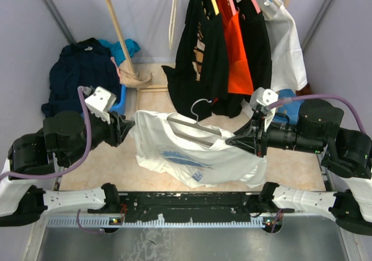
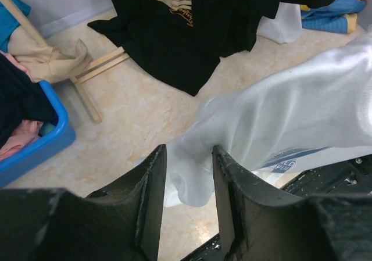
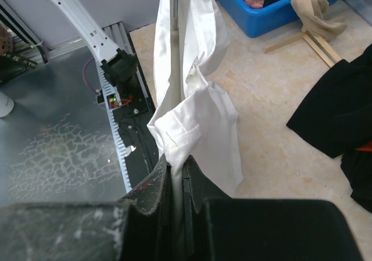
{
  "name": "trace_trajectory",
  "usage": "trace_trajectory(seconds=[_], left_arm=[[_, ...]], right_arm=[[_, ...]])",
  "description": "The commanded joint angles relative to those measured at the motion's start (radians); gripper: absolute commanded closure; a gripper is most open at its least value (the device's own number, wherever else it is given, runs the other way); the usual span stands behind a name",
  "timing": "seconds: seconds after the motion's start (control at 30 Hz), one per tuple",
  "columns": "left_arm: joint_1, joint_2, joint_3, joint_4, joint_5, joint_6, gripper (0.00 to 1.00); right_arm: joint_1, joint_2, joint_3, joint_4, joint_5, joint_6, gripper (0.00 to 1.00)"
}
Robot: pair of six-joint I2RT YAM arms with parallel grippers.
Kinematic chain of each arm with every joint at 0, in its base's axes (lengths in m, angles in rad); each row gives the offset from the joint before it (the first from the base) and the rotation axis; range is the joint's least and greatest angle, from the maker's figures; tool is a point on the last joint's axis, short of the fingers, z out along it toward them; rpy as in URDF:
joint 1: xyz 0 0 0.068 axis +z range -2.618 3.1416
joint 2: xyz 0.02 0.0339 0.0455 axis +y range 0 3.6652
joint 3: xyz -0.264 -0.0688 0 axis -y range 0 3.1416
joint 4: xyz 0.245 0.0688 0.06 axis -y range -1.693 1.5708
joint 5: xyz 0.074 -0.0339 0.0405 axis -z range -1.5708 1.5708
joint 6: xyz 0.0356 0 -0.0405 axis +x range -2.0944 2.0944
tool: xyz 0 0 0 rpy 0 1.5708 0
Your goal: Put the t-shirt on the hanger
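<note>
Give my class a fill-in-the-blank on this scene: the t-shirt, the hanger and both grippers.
1. The print on the t-shirt is coloured ____.
2. The right gripper is shut on one arm of the thin grey ____.
3. White cloth lies between the left gripper's two ____.
4. The hanging garment between the two black garments is ____.
Missing words: blue; hanger; fingers; orange.

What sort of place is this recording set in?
Likely a lab cell staged as a laundry corner: a wooden clothes rack with hung garments, a blue bin of clothes, and plain grey walls close around.
</note>
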Motion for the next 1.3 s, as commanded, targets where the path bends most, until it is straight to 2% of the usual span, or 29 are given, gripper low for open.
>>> trace_trajectory(seconds=[0.0,0.13,0.37,0.67,1.27], left_arm=[[0.001,0.009,0.002,0.065,0.051,0.045,0.58],[0.002,0.013,0.002,0.079,0.089,0.056,0.65],[0.001,0.015,0.013,0.062,0.068,0.037,1.00],[0.001,-0.015,0.066,0.001,-0.026,-0.009,1.00],[0.003,-0.071,0.105,-0.094,-0.092,-0.067,1.00]], right_arm=[[0.004,-0.012,0.021,0.089,-0.017,0.010,1.00],[0.004,-0.012,0.017,0.091,-0.016,0.008,1.00],[0.004,-0.012,0.013,0.091,-0.010,0.006,1.00],[0.004,-0.010,0.015,0.094,-0.002,0.004,1.00],[0.004,0.000,0.039,0.091,-0.001,0.007,1.00]])
